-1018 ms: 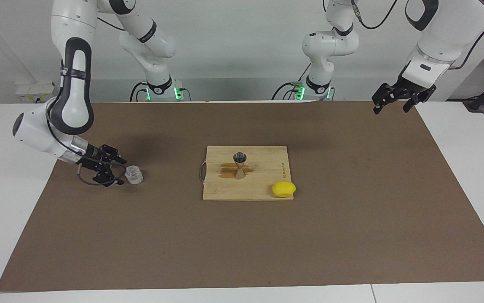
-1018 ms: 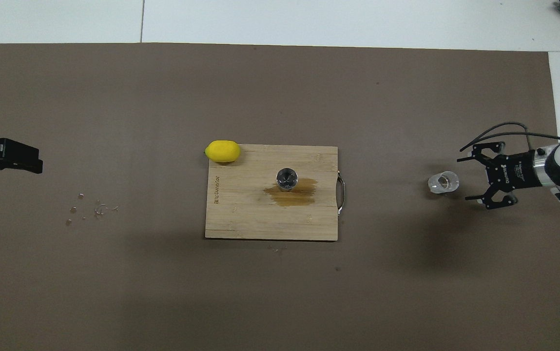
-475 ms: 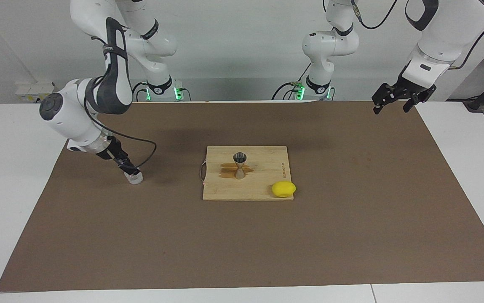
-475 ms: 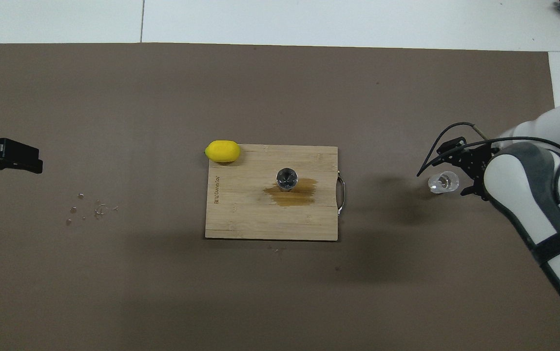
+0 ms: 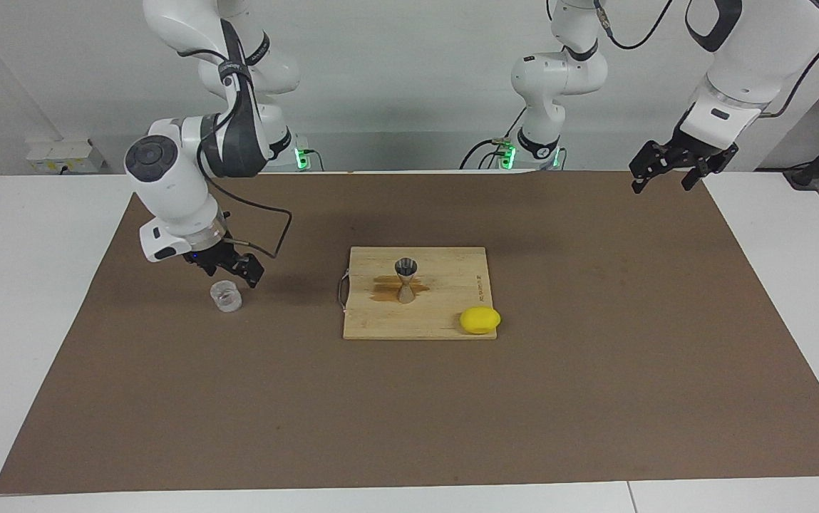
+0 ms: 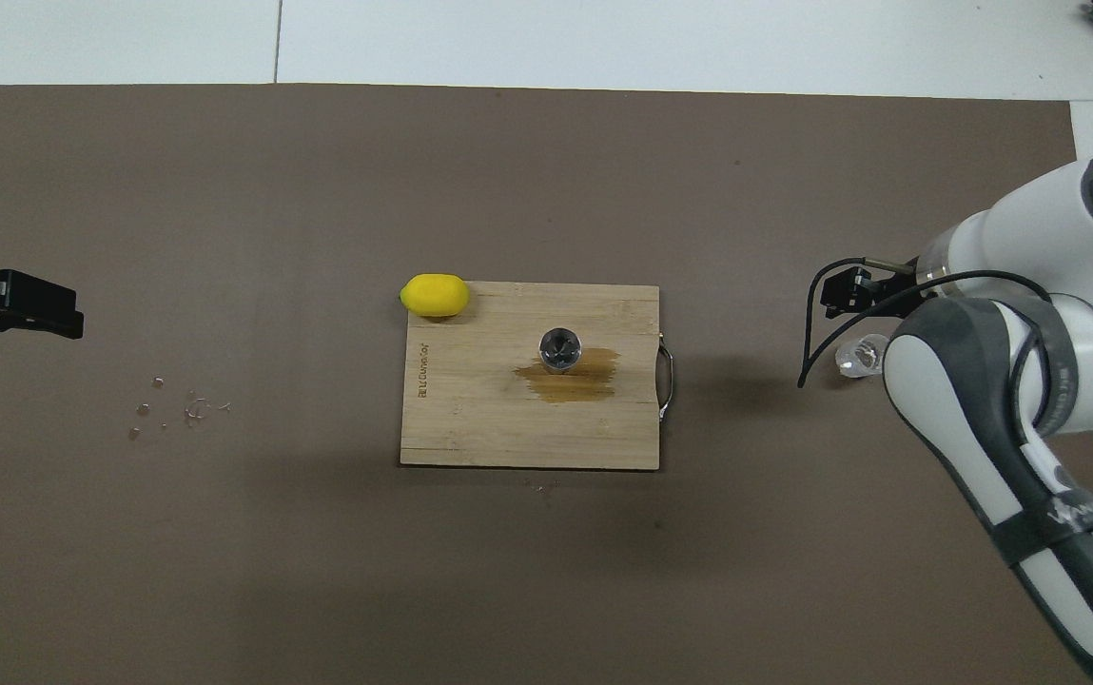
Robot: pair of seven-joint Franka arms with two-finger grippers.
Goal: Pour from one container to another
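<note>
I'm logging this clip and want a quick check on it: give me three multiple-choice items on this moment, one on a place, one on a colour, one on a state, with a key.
1. Where does the jigger stand?
A. on the board
B. on the brown mat beside the glass
C. in the left gripper

2. What colour is the lemon?
A. green
B. yellow
C. red

3. What is the state of the glass?
A. lying on its side on the board
B. lifted over the jigger
C. upright on the mat, not held

Key:
1 A: the jigger stands upright on the board, at a wet brown stain.
2 B: the lemon at the board's corner is yellow.
3 C: the right gripper is just above the glass, apart from it, and the left gripper waits over the mat's edge at its own end.
</note>
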